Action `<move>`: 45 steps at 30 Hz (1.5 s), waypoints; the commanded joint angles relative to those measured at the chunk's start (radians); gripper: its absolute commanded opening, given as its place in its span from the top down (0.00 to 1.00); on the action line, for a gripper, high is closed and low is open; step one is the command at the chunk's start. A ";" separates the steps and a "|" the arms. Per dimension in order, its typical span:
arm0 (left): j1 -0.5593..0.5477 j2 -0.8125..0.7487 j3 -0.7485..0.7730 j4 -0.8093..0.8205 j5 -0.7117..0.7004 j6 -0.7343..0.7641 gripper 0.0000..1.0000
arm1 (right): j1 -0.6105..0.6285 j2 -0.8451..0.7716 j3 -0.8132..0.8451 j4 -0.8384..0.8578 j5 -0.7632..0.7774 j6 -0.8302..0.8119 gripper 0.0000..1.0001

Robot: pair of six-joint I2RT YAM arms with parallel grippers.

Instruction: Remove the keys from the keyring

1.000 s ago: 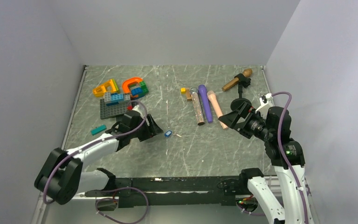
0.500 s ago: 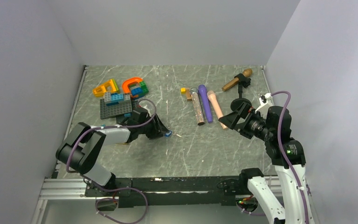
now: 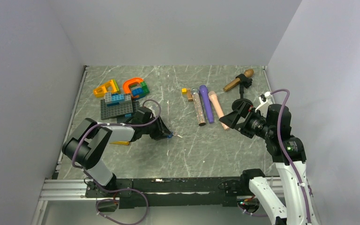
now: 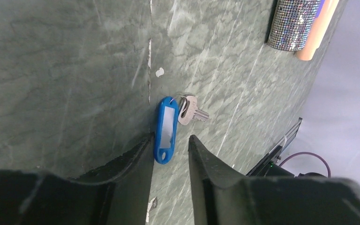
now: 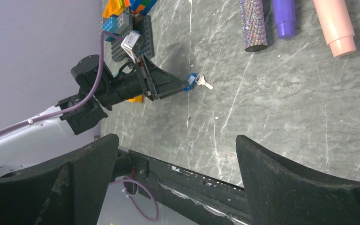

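The keyring [image 4: 165, 129] is a small blue oval tag with a white label, lying flat on the green marbled table. A thin metal ring joins it to one silver key [image 4: 192, 112]. My left gripper [image 4: 170, 138] is low over the table, narrowly open, with the tag's near end between its fingertips. The left finger [image 4: 143, 147] touches the tag and the right finger stands a little apart. In the top view the keyring [image 3: 170, 135] shows at the left gripper's tip [image 3: 167, 134]. My right gripper [image 3: 227, 121] is wide open and empty, raised at the right; its view shows the keyring [image 5: 191, 82].
A glitter microphone [image 3: 198, 108], a purple one [image 3: 206, 103] and a pink one [image 3: 217, 109] lie in the middle back. A gold microphone [image 3: 238, 80] sits on a stand at back right. Toy bricks on a grey baseplate [image 3: 117, 108] are at back left.
My left gripper has moved right along the table to the keyring and now has the blue tag between its fingertips. The right arm has barely moved.
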 commanded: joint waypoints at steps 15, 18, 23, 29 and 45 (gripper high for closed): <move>-0.073 -0.169 0.221 -0.291 -0.074 0.161 1.00 | -0.002 -0.019 0.042 0.052 -0.039 -0.011 0.00; -0.079 -0.230 0.278 -0.387 -0.096 0.204 1.00 | -0.001 0.009 0.050 0.101 -0.094 0.004 0.00; -0.087 -0.326 0.393 -0.542 -0.117 0.257 1.00 | 0.000 0.077 0.067 0.240 -0.232 0.027 0.00; -0.088 -0.394 0.577 -0.747 -0.180 0.231 1.00 | -0.002 0.125 0.029 0.556 -0.353 0.123 0.00; -0.088 -0.435 0.933 -1.052 -0.192 -0.020 1.00 | 0.221 0.270 -0.116 1.299 -0.241 0.112 0.00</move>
